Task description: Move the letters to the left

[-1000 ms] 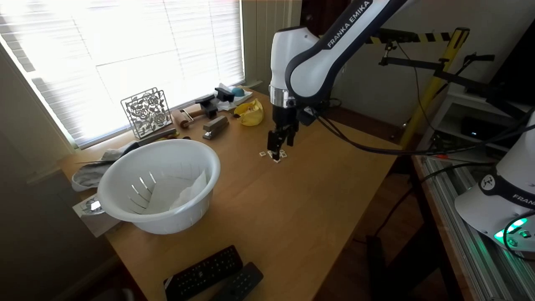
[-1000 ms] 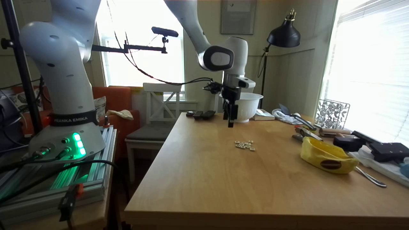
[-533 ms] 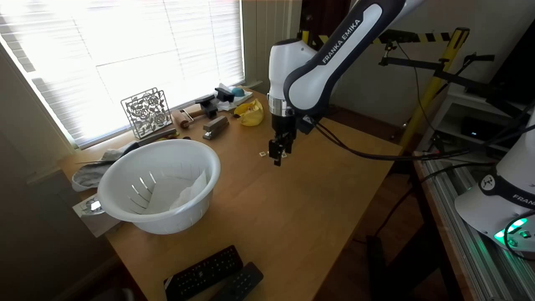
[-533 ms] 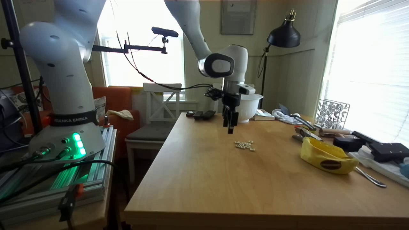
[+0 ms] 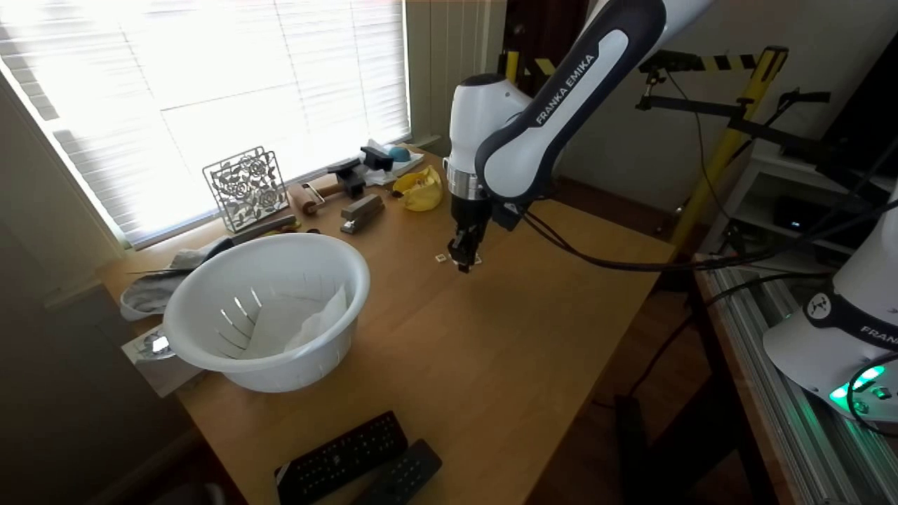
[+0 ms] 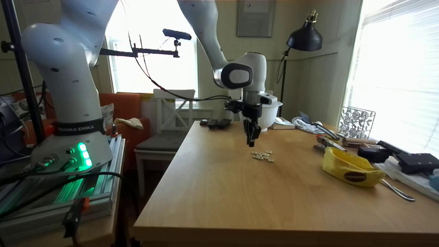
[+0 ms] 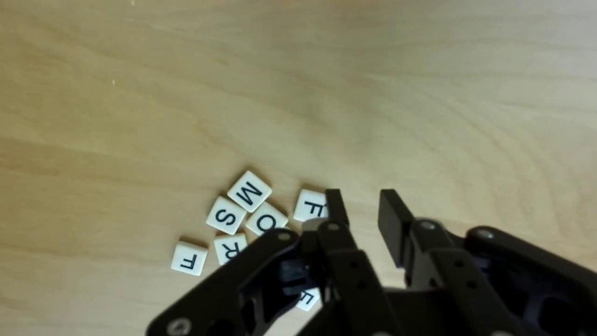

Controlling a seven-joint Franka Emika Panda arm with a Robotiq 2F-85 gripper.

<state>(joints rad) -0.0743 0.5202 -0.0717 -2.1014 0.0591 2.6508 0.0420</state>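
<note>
Several small white letters (image 6: 262, 156) lie loosely grouped on the wooden table. The wrist view shows them left of my fingers: tiles M (image 7: 249, 191), S (image 7: 226, 215), O (image 7: 266, 218), R (image 7: 229, 247) and F (image 7: 189, 258) lie in full or partial sight. Another F tile (image 7: 308, 205) is partly covered by the left finger, and one more tile (image 7: 308, 298) peeks out under the linkage. My gripper (image 7: 361, 200) points down above the table, its jaws partway apart with only bare wood between them. In an exterior view the gripper (image 5: 463, 261) blocks most of the letters.
A large white bowl (image 5: 302, 365) and black remotes (image 5: 344, 456) share the table. Along the window side are a yellow banana-shaped pouch (image 6: 353, 168), a stapler (image 5: 361, 212) and a patterned metal holder (image 5: 249, 189).
My gripper has come down closer to the table and turned a little, and its fingers have drawn nearer each other. The letters lie where they were.
</note>
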